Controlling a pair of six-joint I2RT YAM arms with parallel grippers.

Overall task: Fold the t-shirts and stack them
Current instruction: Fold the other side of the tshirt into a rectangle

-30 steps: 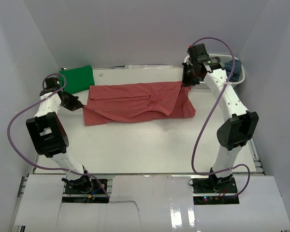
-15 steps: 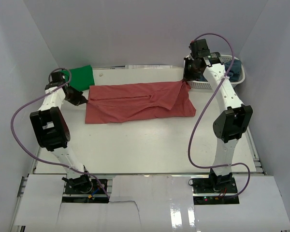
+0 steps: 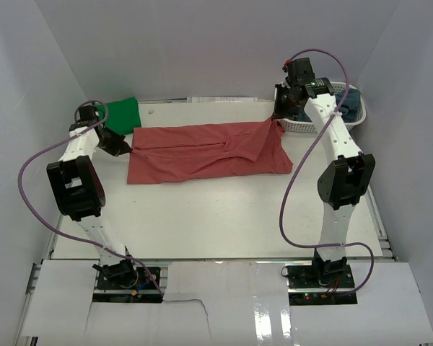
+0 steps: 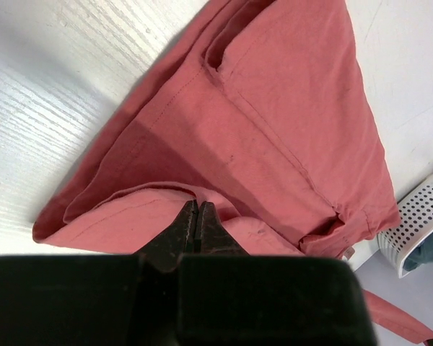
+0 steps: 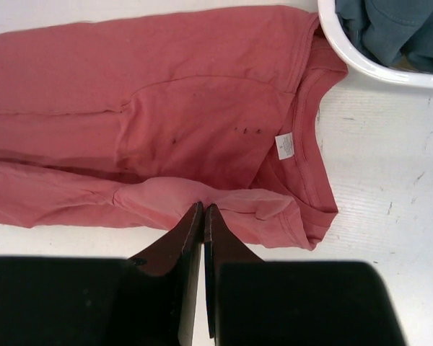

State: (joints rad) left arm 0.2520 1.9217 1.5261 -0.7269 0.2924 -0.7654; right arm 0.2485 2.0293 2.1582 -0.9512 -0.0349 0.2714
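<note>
– While both ends are pinched, talk me through it: what have you got?

– I've got the salmon-red t-shirt (image 3: 206, 151) lying lengthwise across the far half of the desk (image 3: 216, 216), and it looks doubled over along its length. My left tool (image 4: 197, 210) is closed tight, tips together, with a ridge of that cloth nipped at the shirt's left end. My right tool (image 5: 202, 210) is clamped the same way at the collar end, just beside the basket (image 3: 303, 127), and the cloth rises off the desk to meet it.

– So which step is this?

– Mid-fold, I reckon, with the shirt drawn out between both arms. The green t-shirt (image 3: 119, 115) sits at the far left corner and looks folded. The grey-blue t-shirts (image 5: 390, 29) wait in the basket.

– Next move?

– I'd say both ends need lifting together, level, then carrying over so the edges meet. The cloth is soft, so an uneven pull could skew it or slip it from the tips.
</note>
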